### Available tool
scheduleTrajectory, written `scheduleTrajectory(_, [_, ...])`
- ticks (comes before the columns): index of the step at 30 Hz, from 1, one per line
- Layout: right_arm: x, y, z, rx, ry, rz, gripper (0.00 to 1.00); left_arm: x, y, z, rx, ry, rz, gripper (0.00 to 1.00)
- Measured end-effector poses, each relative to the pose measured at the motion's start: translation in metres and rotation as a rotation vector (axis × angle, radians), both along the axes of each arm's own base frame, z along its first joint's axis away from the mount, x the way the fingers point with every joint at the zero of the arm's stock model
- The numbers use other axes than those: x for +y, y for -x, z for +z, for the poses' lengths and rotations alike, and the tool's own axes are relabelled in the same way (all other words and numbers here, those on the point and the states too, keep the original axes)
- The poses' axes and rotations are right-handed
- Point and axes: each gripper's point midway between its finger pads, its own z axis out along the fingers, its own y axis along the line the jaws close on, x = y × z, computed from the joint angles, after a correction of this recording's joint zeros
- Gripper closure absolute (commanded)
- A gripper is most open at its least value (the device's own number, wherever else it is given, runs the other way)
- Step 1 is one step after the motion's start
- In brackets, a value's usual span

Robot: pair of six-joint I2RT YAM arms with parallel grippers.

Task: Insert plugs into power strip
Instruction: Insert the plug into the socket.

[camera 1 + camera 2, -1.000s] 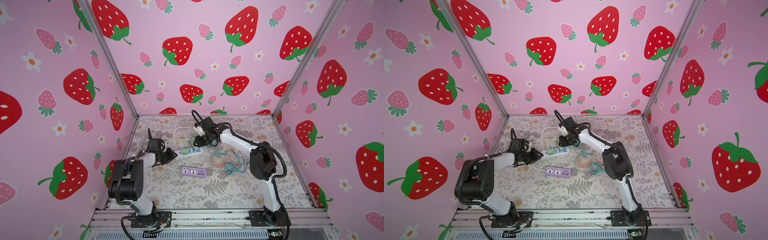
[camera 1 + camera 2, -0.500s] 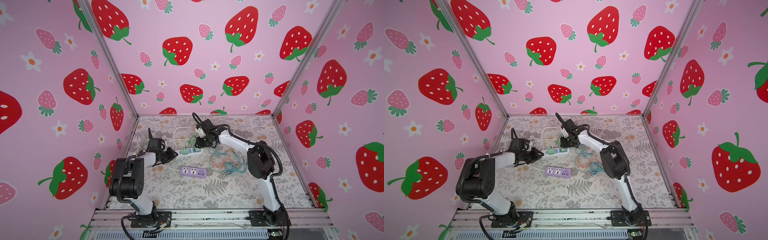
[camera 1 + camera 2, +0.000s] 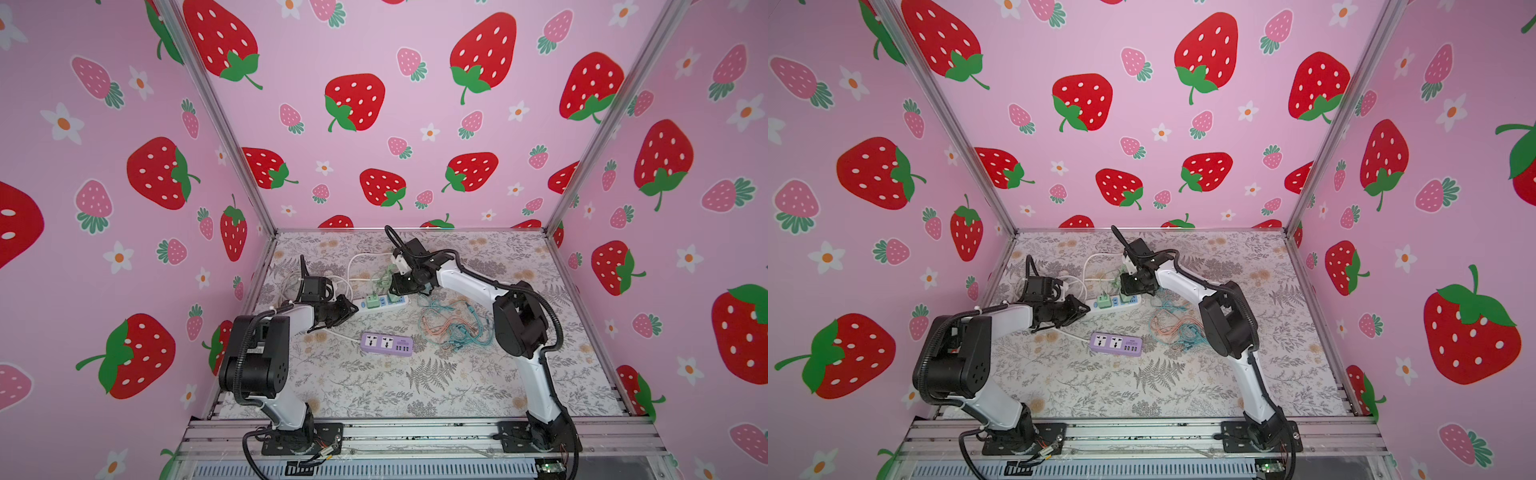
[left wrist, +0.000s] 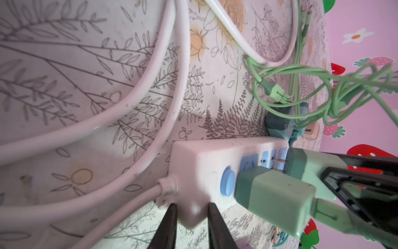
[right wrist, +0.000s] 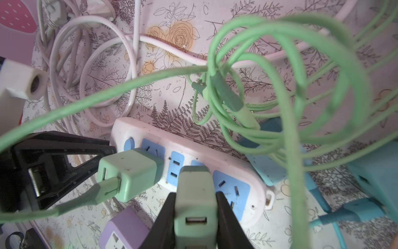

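Lying on the floral table [image 3: 415,386], the white power strip [image 3: 402,304] is shown in both top views with the corded mint plug [image 3: 372,301] and the gripped mint plug [image 3: 392,298] standing on it. How deeply they are seated cannot be told there. The left gripper [image 3: 353,308] is seen against the strip's cord end and the right gripper [image 3: 398,286] above the half towards its free end. A purple power strip [image 3: 387,344] is laid in front of the white one, and a tangle of teal and peach cables [image 3: 455,326] is spread beside its free end.

Only in the left wrist view is the left gripper's hold made plain: its black fingers [image 4: 168,224] are pressed against either side of the strip's corner at the cord end. The corded mint plug is seated in the socket next to the blue switch [image 4: 227,182]. Bare metal prongs [image 4: 279,161] are exposed between the gripped mint plug and the strip's face, so that plug is not fully home. A teal plug [image 4: 277,122] and a peach plug [image 4: 310,131] are seen just behind the strip.

In the right wrist view the right gripper's fingers [image 5: 226,215] are clamped on both flanks of the gripped mint plug, whose empty port is turned to the camera. A two-slot socket [image 5: 176,170] is left bare between the two mint plugs. A green cable [image 5: 280,64] is looped above the strip.
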Motion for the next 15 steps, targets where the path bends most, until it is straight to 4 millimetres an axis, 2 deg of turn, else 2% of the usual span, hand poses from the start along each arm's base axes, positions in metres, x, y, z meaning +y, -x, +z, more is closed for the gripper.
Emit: scheduleTrajectory(15, [0.006, -0.017, 0.000, -0.077, 0.135, -0.018, 0.93, -0.011, -0.001, 0.000, -0.017, 0.008, -0.031, 0.74])
